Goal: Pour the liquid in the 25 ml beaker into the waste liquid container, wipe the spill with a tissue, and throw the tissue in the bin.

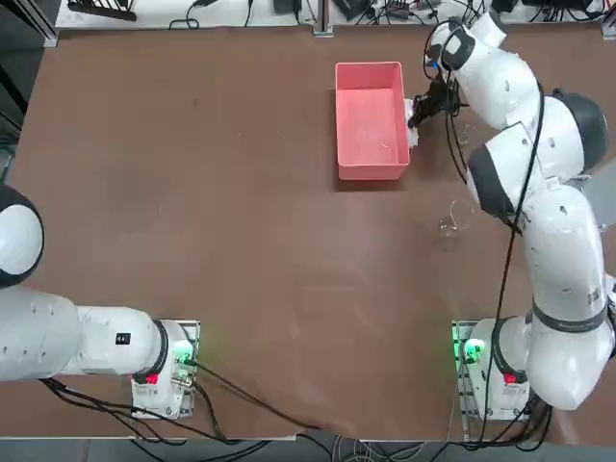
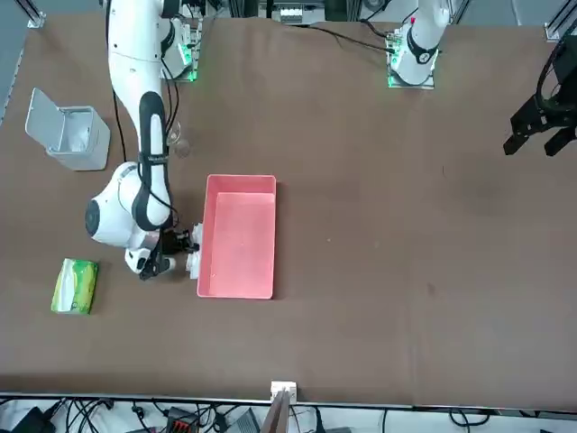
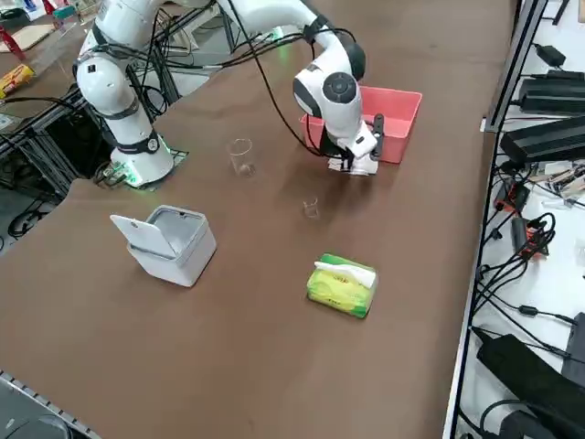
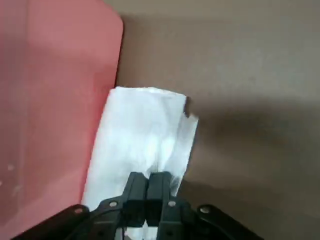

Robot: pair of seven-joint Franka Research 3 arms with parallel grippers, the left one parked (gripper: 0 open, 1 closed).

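One tissue [image 4: 142, 135] is pinched in the right tool [image 4: 147, 187]; its lower end hidden; pink tray [image 4: 55, 100] cut off alongside.

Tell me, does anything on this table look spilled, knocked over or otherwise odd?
Nothing looks knocked over. The right gripper is shut on a white tissue, held low beside the pink tray, though no puddle is visible. The small beaker and larger beaker stand upright, and the grey bin has its lid open.

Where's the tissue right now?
The tissue is pinched in the right gripper, low at the table beside the pink tray, on that tray's right in the top view.
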